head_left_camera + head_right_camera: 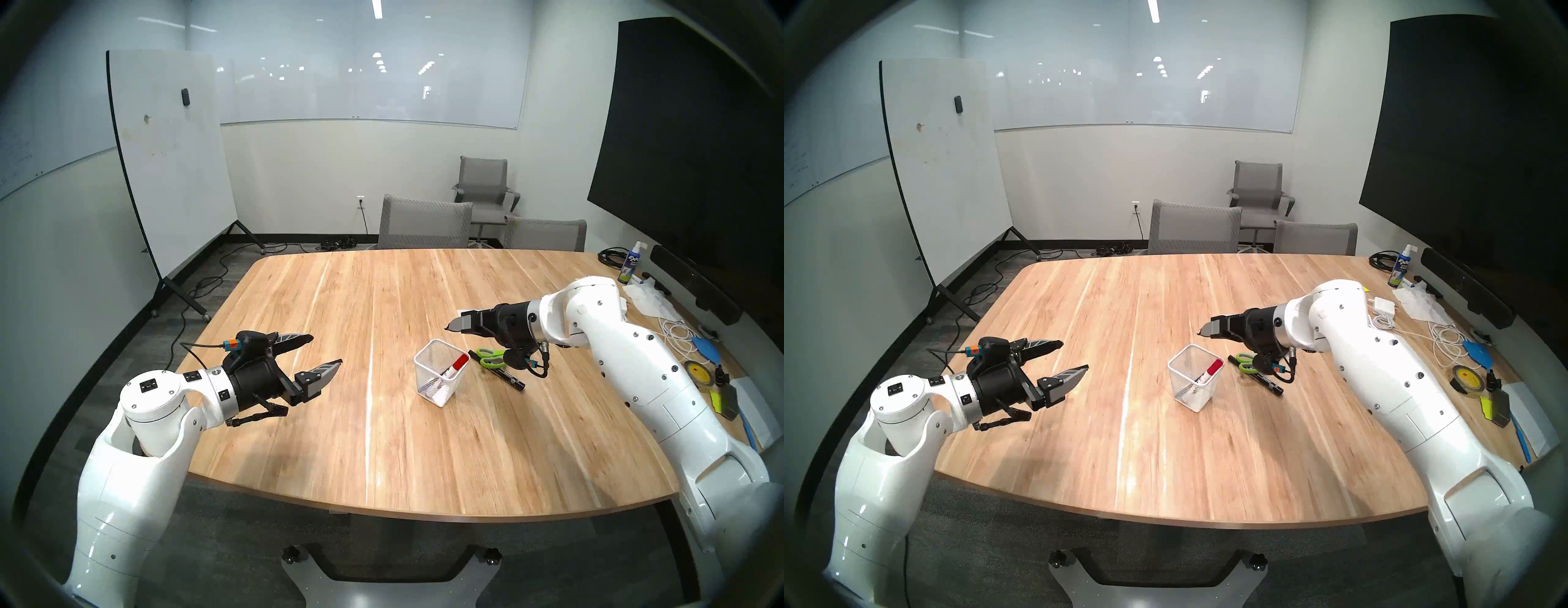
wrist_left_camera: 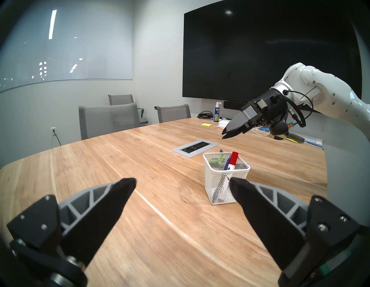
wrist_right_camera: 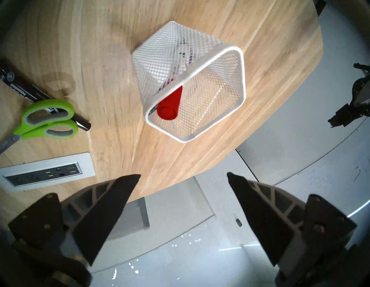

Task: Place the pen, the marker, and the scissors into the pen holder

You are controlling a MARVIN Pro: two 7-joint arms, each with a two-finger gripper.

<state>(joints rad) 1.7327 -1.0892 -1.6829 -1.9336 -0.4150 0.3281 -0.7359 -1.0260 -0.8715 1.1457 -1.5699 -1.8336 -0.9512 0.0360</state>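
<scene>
The white mesh pen holder (image 1: 426,378) (image 1: 1185,388) (image 2: 218,184) (image 3: 156,60) stands upright right of the table's middle. A red-capped white marker (image 1: 458,364) (image 1: 1213,368) (image 2: 233,159) (image 3: 169,106) leans inside it, with the blue-capped pen (image 2: 227,164) beside it. The green-handled scissors (image 1: 492,356) (image 1: 1246,363) (image 3: 48,120) lie flat just right of the holder, partly over a black marker (image 1: 505,375) (image 1: 1263,378) (image 3: 22,86). My right gripper (image 1: 449,327) (image 1: 1204,331) (image 2: 225,135) (image 3: 183,175) hovers open and empty above the table, behind the holder. Far to the left, my left gripper (image 1: 326,350) (image 1: 1074,354) (image 2: 181,180) is open and empty.
A grey outlet panel (image 2: 194,149) (image 3: 46,173) is set into the table behind the holder. Along the table's right edge lie a spray bottle (image 1: 628,265), white cables (image 1: 674,335) and a tape roll (image 1: 698,373). Grey chairs (image 1: 424,223) stand at the far side.
</scene>
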